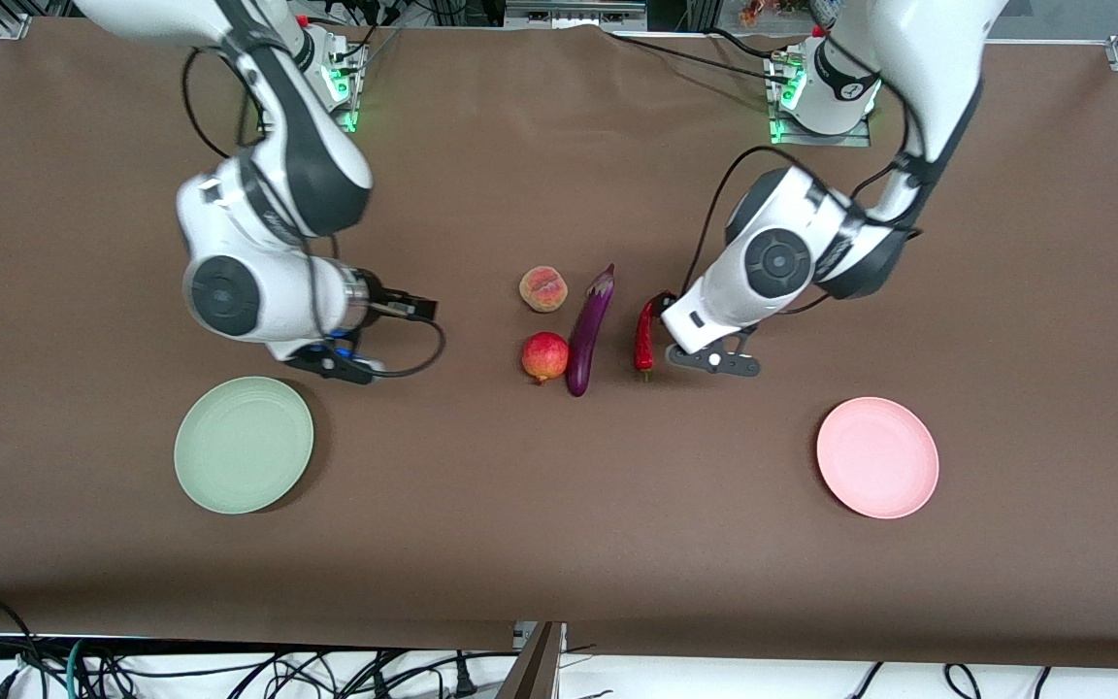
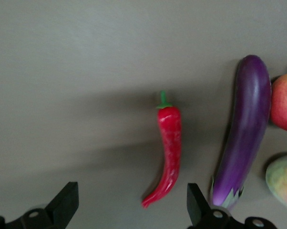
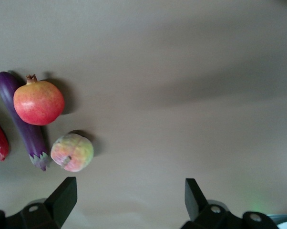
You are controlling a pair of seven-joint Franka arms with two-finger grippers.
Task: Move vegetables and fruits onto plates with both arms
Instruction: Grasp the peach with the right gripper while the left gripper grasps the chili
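The left gripper [image 2: 129, 205] has its fingers [image 2: 65, 202] spread wide and empty, over the table beside the chili [image 1: 645, 336], whose tip lies between the fingertips in the left wrist view. The risk here: the chili is slim, curved and glossy, so a close that lands off its middle could squirt it sideways or catch only the tip. The eggplant [image 1: 589, 330] lies just beside it, and a wide finger coming down could nudge it into the pomegranate [image 1: 544, 356].

The right gripper [image 3: 129, 202] is likewise spread and empty, over bare table near the green plate [image 1: 244, 444], well apart from the produce. The peach [image 1: 543, 288] and pomegranate are round and may roll if clipped on the way in. Both arms reaching to the middle cluster at once could crowd each other.

The left arm bends down steeply at the wrist; the right arm hangs with its wrist turned toward the cluster. The pink plate [image 1: 877, 456] lies empty toward the left arm's end.
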